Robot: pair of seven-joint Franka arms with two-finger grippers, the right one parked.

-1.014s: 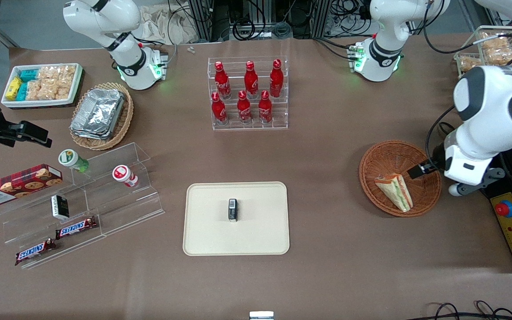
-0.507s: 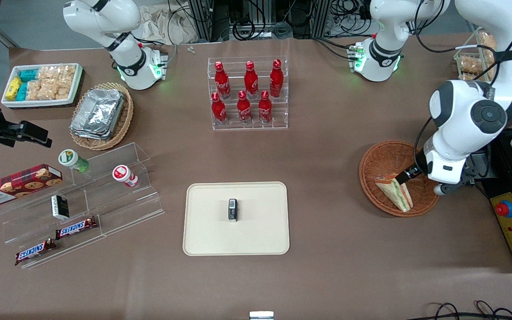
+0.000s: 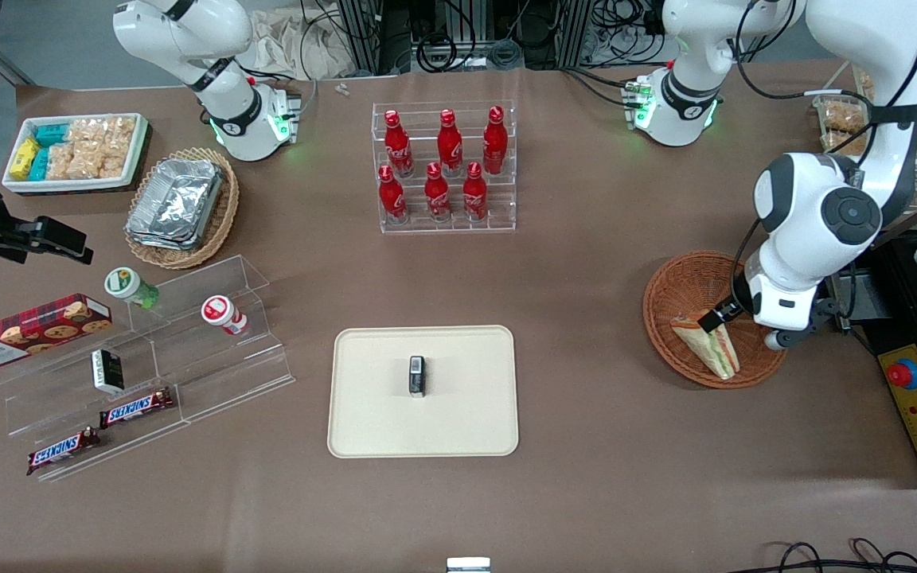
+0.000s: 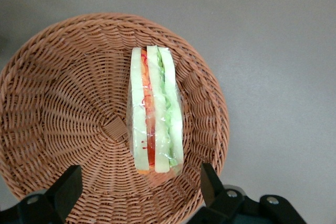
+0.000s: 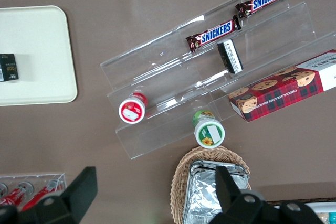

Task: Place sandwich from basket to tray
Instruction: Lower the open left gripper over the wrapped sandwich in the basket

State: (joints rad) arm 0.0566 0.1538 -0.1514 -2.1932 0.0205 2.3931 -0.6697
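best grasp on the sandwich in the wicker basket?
Likely from above, across its two bread faces near mid-length. The sandwich stands on edge in the basket, filling stripes up, so the flat sides face outward. The open hand hangs above it with fingers not yet down beside those sides.

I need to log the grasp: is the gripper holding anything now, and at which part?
Nothing is held. The gripper is open above the basket, its fingers apart, not touching the sandwich.

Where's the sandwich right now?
The sandwich lies in the round basket toward the working arm's end of the table, with the open gripper above it.
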